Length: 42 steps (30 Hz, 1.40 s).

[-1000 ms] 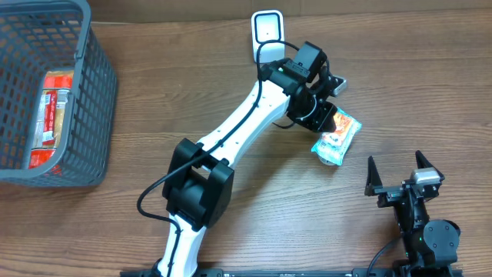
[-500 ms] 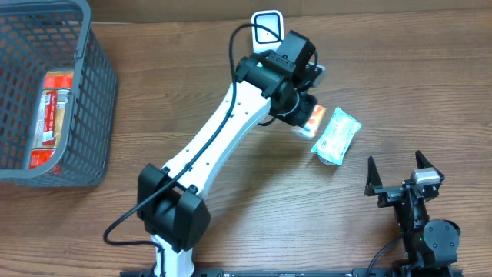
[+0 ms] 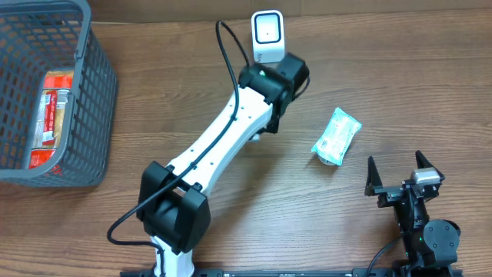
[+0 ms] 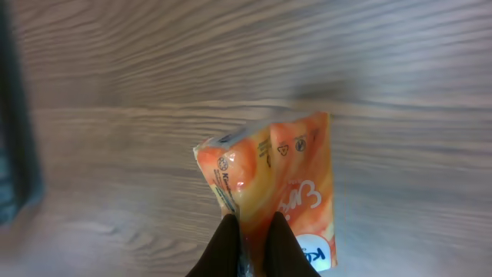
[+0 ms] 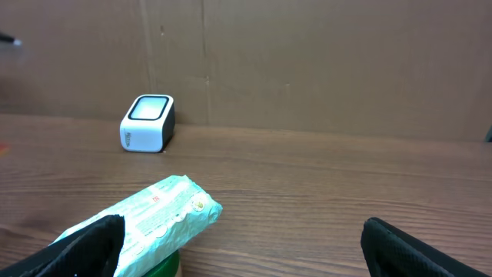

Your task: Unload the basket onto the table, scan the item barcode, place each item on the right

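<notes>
**Over the middle of the surface, the left gripper grips an orange packet in front of the scanner**

On the wooden surface (image 3: 400, 61), a grey mesh basket (image 3: 94, 92) sits far out to the left of both grippers, with a red-and-orange packet (image 3: 52, 115) lying inside it. The white left arm (image 3: 231, 131) stretches diagonally from the near edge up toward the far side, and in the overhead view its black wrist covers the gripper beneath it. The white scanner (image 3: 267, 35) stands upright just beyond that wrist, its window facing up.

A pale green packet (image 3: 336, 136) lies propped on a round green object between the two grippers: to the right of the left wrist, and ahead and to the left of the right gripper (image 3: 395, 161). It touches neither of them.

The left wrist view shows the left gripper (image 4: 252, 227) closed tight on the lower edge of the orange packet (image 4: 284, 177). The two dark fingers (image 4: 227, 242) pinch the wrapper, and the packet fans out ahead of them above the wood grain, with small printed symbols visible on its face. A dark blurred shape at the left border of that view cannot be identified.

The right gripper rests near the front right corner with its jaws spread wide and nothing between them.
</notes>
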Motion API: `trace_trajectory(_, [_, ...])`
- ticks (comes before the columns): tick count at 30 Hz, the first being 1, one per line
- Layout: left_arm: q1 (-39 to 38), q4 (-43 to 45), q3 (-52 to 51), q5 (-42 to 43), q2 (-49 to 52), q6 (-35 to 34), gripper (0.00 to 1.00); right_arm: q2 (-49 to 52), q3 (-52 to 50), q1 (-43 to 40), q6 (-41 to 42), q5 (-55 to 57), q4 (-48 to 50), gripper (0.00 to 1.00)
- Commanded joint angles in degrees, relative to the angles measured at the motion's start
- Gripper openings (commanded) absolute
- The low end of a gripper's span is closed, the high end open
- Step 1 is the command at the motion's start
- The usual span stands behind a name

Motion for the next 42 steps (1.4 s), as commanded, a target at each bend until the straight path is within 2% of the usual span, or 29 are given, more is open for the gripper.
trace_trajectory(1, [-1.92,1.95,-6.36,-9.68,-0.07,-8.9,0.04,-0.39,-0.61,-0.07,-0.26,0.55,0.35,1.0])
trace_trajectory(9, [-2.84,10.86,-19.15,-9.2,-0.07,-9.2,0.04,-0.39,-0.61,-0.07,-0.28,0.55,0.35,1.0])
trace_trajectory(17, [-2.89,15.3,-23.45,-7.82,-0.04,-7.3,0.04,-0.39,-0.61,-0.07,-0.26,0.55,0.35,1.0])
trace_trajectory(29, [-3.65,16.96,-23.87,-4.26,0.0,-6.4,0.04,-0.39,-0.61,-0.07,-0.26,0.55,0.35,1.0])
trace_trajectory(34, [-3.65,17.38,-23.87,-4.13,0.0,-5.53,0.07,-0.39,-0.61,-0.07,-0.26,0.52,0.35,1.0])
trace_trajectory(42, [-3.65,17.62,-23.87,-4.11,0.0,-5.53,0.04,-0.39,-0.61,-0.07,-0.28,0.55,0.35,1.0])
